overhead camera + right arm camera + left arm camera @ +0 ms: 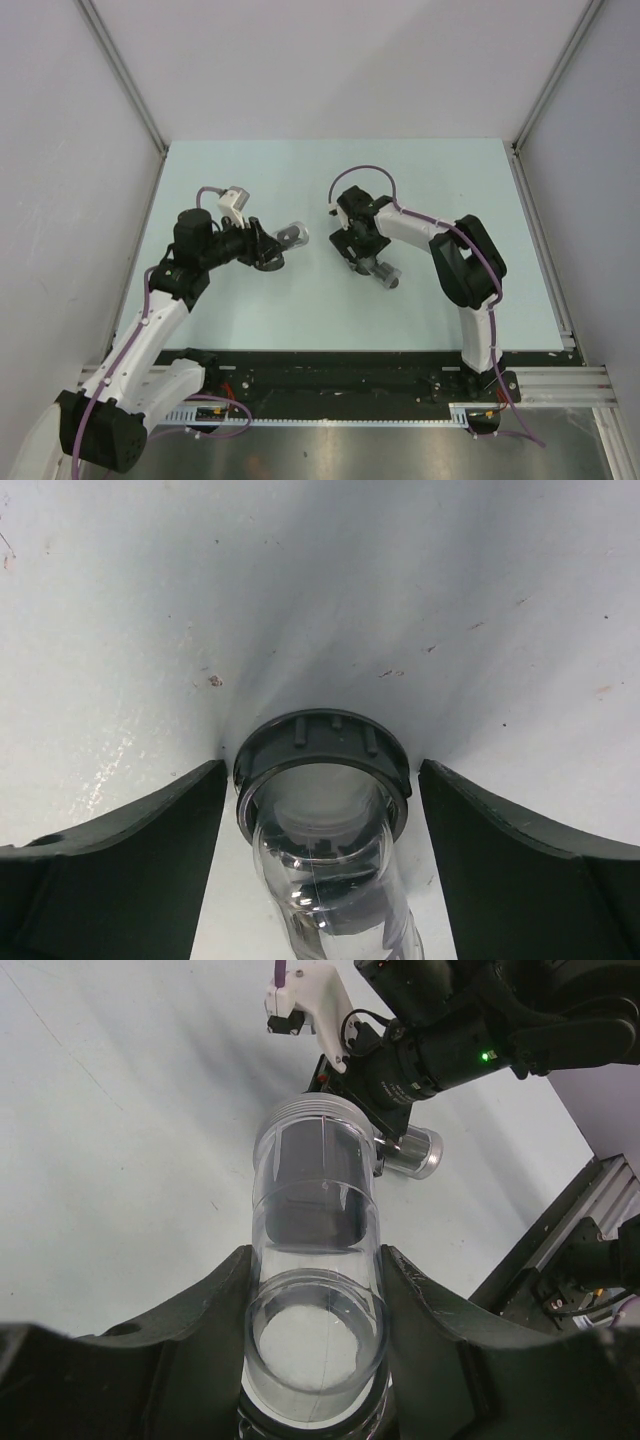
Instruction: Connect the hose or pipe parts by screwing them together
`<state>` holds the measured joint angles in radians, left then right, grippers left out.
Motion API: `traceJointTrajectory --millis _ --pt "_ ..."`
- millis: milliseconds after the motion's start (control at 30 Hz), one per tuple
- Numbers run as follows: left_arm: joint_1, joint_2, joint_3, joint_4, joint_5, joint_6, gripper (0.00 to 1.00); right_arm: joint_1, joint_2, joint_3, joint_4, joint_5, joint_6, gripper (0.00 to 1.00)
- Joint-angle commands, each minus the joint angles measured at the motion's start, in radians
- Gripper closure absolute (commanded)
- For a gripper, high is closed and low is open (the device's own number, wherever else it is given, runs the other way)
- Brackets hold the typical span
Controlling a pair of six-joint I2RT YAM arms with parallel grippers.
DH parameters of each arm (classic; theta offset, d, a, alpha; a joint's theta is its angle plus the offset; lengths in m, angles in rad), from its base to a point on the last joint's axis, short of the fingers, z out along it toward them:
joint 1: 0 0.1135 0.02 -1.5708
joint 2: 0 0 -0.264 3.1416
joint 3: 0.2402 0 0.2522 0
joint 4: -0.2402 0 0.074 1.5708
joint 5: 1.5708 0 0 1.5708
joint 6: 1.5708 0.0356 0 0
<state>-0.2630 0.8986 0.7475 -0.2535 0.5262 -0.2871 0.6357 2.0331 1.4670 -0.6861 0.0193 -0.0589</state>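
A clear pipe part (pixel 318 1195) with a threaded rim at its far end sits between the fingers of my left gripper (pixel 317 1260), and both fingers press on its sides. In the top view this left gripper (pixel 270 250) holds the part (pixel 293 236) well above the table, pointing right. A second clear pipe part (pixel 330 870) with a dark ribbed nut (pixel 322 745) lies on the table between the fingers of my right gripper (pixel 320 772). A gap shows on each side of it, so the gripper stands open. From above, that part (pixel 387 277) sticks out below the right gripper (pixel 366 258).
The pale table (pixel 330 180) is walled by white panels at the left, back and right. A black and aluminium rail (pixel 400 385) runs along the near edge. Purple cables (pixel 362 172) loop over both arms. The two grippers are about a hand's width apart.
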Motion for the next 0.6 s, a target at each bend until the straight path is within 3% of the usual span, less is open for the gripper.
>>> traceJointTrajectory --millis 0,167,367,567 --pt "0.002 -0.024 -0.002 0.025 0.001 0.006 1.0 0.001 0.016 0.035 -0.007 0.022 -0.016 0.21" --pt "0.002 -0.023 -0.002 0.023 0.003 0.005 1.0 -0.002 0.01 0.035 -0.01 -0.001 -0.013 0.31" --pt "0.002 -0.02 -0.002 0.023 0.003 0.005 1.0 -0.014 -0.005 0.036 -0.009 -0.054 0.002 0.23" --pt "0.002 -0.013 -0.002 0.025 0.006 0.005 1.0 -0.018 -0.004 0.035 -0.01 -0.047 0.019 0.24"
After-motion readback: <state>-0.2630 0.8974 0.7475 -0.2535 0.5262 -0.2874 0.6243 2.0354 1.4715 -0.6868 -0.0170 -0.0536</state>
